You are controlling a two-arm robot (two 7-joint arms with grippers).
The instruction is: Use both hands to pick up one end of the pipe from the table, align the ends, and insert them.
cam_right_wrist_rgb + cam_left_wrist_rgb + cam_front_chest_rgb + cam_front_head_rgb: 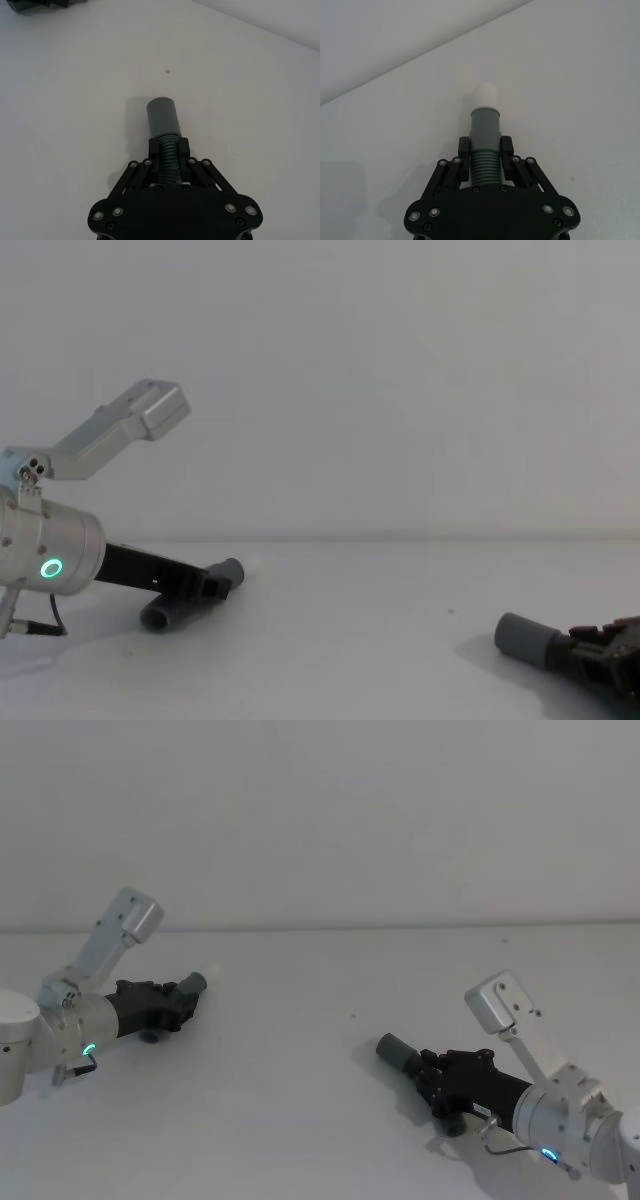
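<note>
Right end effector [169, 149] around pipe [162, 116]

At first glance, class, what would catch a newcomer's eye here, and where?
The left pincer, at the white table's left, is shut on a ribbed hose piece with a whitish-tipped cuff. The right pincer, near right, is shut on the other hose piece, ending in a wide grey socket. The two ends are far apart.

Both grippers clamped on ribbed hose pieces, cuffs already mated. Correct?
No: not mated. The head view shows the white-tipped grey plastic cuff at the left gripper far from the wide grey plastic socket cuff at the right gripper. Both jaws do clamp dark grey ribbed hose.
</note>
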